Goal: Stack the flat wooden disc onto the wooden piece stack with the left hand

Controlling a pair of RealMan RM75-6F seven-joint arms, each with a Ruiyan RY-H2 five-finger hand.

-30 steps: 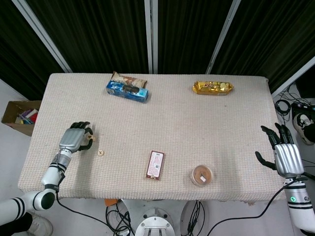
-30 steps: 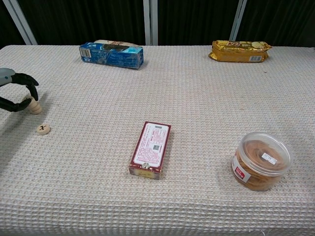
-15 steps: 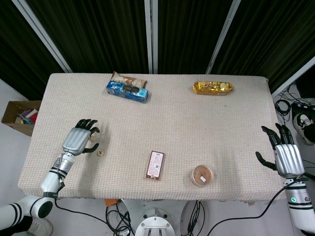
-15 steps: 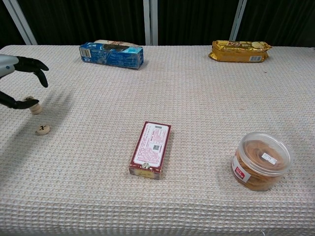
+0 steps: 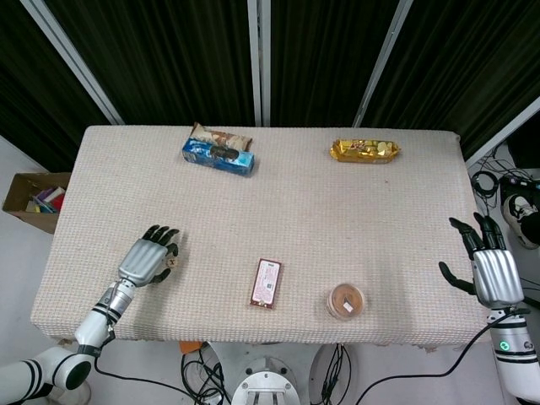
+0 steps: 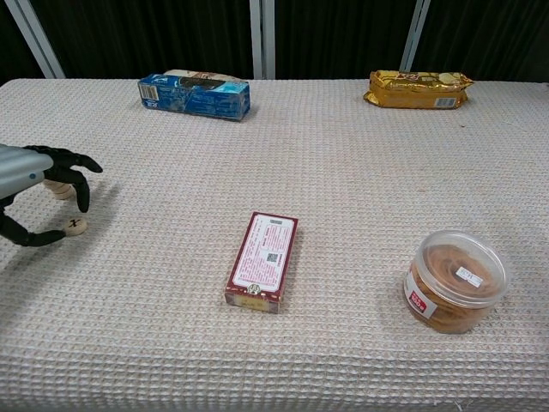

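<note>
1. Near edge of the desk [image 6: 343,360]: round clear tub of biscuits [image 6: 455,280] at near right and a red carton [image 6: 262,259] lying flat near the middle, neither part of the job
2. Right hand [image 5: 493,272] hung off the desk's right edge, fingers spread, holding nothing; same pose as a second ago
3. Left hand [image 6: 39,184] was the one that moved: a second ago it was curled at the wooden piece stack [image 6: 58,186], half a second ago it had opened beside it, and by this moment it had shifted nearer and over the flat wooden disc [image 6: 76,226]
4. Its fingers were apart and arched down, thumb low on the near-left side of the disc, other fingers above it; nothing pinched yet, disc flat on the desk with its X mark up
5. Stack stood just behind the hand in the chest view, partly hidden by the fingers, close beside the disc; the head view hid it
6. My read: stack was released standing, hand was lining up for the disc pickup. Thin flat disc on woven cloth would be hard to get under, and a knock to the stack on the lift was the risk
7. Far edge: blue snack pack [image 6: 195,93] at left, gold snack pack [image 6: 419,88] at right, both unmoved
</note>
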